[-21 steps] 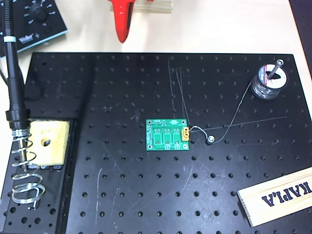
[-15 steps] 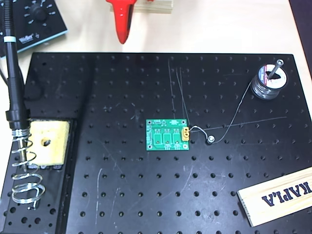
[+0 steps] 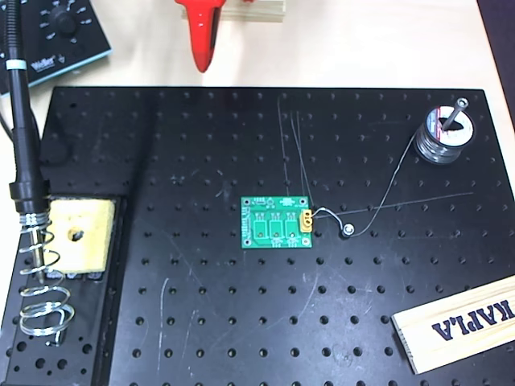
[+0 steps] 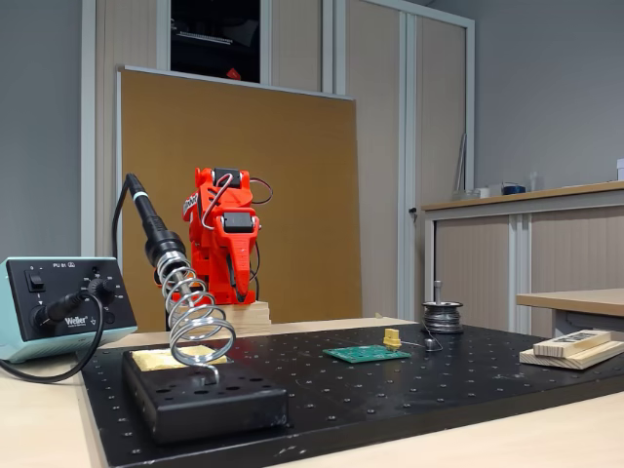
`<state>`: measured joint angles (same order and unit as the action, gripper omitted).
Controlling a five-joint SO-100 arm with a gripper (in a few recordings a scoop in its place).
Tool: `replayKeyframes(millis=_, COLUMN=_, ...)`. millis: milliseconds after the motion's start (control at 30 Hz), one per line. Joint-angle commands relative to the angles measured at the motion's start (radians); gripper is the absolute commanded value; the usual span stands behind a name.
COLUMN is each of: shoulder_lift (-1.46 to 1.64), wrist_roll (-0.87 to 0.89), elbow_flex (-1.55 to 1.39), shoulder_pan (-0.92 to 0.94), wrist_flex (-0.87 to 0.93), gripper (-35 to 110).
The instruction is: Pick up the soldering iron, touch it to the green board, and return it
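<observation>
The soldering iron (image 3: 20, 137) rests in its silver coil-spring stand (image 3: 40, 281) at the left edge of the black perforated plate (image 3: 241, 322), handle pointing up and away. In the fixed view the soldering iron (image 4: 151, 224) leans out of the coil (image 4: 195, 312). The green board (image 3: 278, 223) lies flat at the plate's middle, its yellow connector on the right edge, and the green board (image 4: 366, 354) also appears in the fixed view. My red gripper (image 3: 201, 63) hangs beyond the plate's far edge, fingers together and holding nothing. The arm is folded with the gripper (image 4: 237, 292) pointing down.
A yellow sponge (image 3: 76, 237) lies in the stand's tray. The soldering station (image 3: 56, 32) sits at the top left. A solder spool (image 3: 441, 137) stands at the right, its wire trailing to the board. A wooden block (image 3: 459, 322) lies at the bottom right.
The red gripper has shifted slightly left at the top of the overhead view. Everything else is where it was.
</observation>
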<state>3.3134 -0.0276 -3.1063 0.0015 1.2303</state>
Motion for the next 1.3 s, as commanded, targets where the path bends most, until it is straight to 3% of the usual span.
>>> replayKeyframes(millis=0, shoulder_lift=0.014, wrist_roll=-0.008, elbow_flex=-0.002, shoulder_pan=0.009, wrist_flex=0.008, gripper=0)
replayKeyframes(millis=800, shoulder_lift=0.014, wrist_roll=-0.008, elbow_flex=-0.002, shoulder_pan=-0.026, wrist_flex=0.008, gripper=0)
replayKeyframes(millis=1267, shoulder_lift=-0.005, wrist_roll=0.012, elbow_flex=0.273, shoulder_pan=-0.095, wrist_flex=-0.054, gripper=0)
